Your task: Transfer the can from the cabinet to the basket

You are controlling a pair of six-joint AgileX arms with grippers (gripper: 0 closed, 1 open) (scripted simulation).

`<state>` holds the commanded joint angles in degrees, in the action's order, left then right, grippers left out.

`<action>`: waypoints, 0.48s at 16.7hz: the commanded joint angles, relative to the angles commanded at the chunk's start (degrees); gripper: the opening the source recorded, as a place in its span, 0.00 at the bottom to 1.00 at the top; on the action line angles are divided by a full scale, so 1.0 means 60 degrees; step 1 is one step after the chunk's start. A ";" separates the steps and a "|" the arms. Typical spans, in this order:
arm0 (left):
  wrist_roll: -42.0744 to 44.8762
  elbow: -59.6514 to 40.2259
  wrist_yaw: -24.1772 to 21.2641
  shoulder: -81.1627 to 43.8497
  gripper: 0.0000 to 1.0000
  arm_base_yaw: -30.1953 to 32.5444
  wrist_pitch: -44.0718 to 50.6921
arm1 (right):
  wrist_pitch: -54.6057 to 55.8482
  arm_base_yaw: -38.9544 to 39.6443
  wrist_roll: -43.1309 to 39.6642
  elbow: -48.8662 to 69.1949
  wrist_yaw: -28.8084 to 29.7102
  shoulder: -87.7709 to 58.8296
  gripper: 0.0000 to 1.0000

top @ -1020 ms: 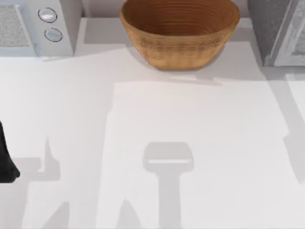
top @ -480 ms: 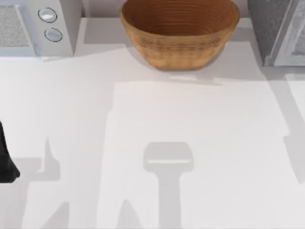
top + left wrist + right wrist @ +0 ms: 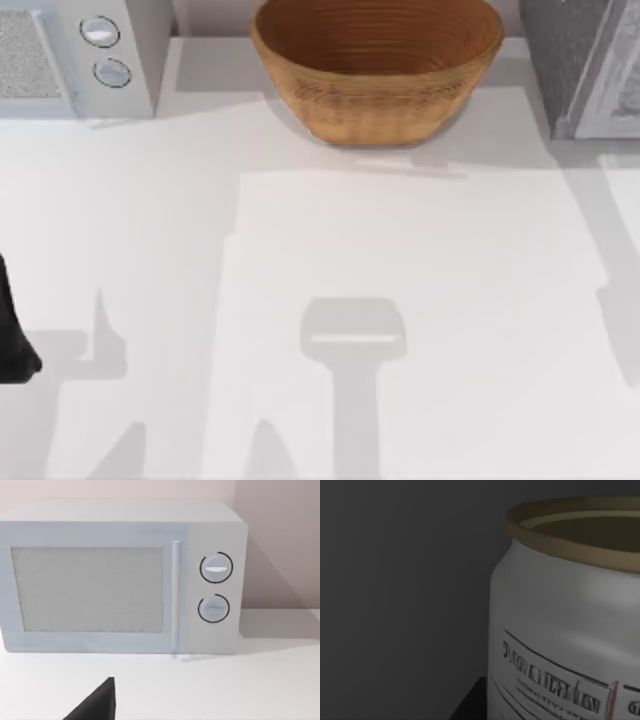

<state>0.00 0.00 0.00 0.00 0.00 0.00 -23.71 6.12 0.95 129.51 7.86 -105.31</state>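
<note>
Grey-white and gold-rimmed, the can (image 3: 565, 625) stands upright very close before the right wrist camera, against a dim grey wall. A dark tip of the right gripper (image 3: 470, 705) shows beside its base; whether the fingers are apart or closed on it I cannot tell. The left arm (image 3: 14, 330) is parked at the table's left edge, with a black gripper tip (image 3: 97, 705) facing the white microwave (image 3: 120, 577). The wicker basket (image 3: 376, 70) sits at the white table's (image 3: 400, 250) far edge, between the microwave and the speckled grey cabinet (image 3: 570, 55).
</note>
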 joint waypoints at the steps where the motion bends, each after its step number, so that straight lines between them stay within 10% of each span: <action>1: 0.0000 0.0000 0.0000 0.0000 1.00 0.0000 0.0000 | -0.0145 0.0052 0.0002 -0.0074 0.0052 0.0217 0.00; 8: 0.0000 0.0000 0.0000 0.0000 1.00 0.0000 0.0000 | -0.2071 0.0755 0.0000 -0.1048 0.0684 0.3163 0.00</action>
<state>0.00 0.00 0.00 0.00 0.00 0.00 -36.13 10.65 0.95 123.22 11.96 -86.33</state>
